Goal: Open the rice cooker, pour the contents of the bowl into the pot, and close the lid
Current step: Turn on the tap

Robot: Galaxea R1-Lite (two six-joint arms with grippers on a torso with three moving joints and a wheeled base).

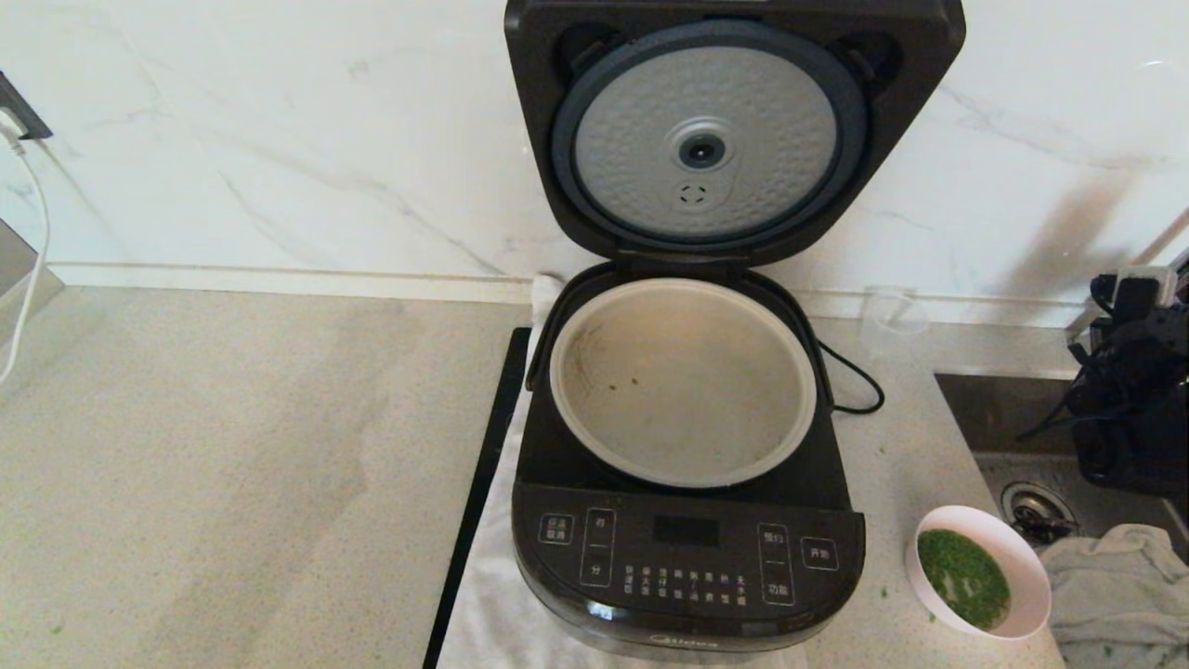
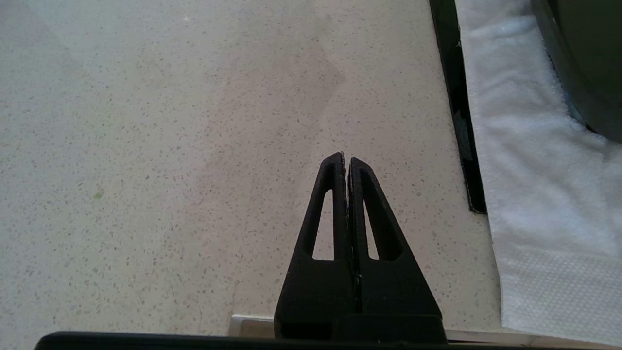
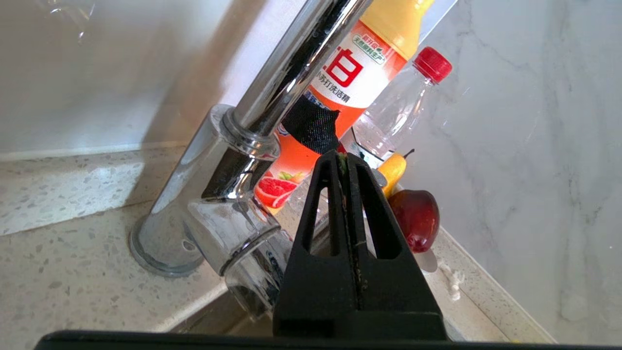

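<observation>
The large glossy black rice cooker stands on a white cloth in the middle of the speckled pale stone surface, with its hinged black lid raised upright against the marble wall, the dimpled silver disc facing forward. Inside the body sits the round pale beige-grey pot, showing only a few dark specks. The small pale pink bowl rests on the surface just to the cooker's right, near the sink edge, and holds chopped bright-green bits (a few strays lie beside it). The right gripper is by the chrome tap, its fingers pressed together on nothing. The left gripper hangs parked over bare surface left of the cloth, fingers likewise pressed together.
</observation>
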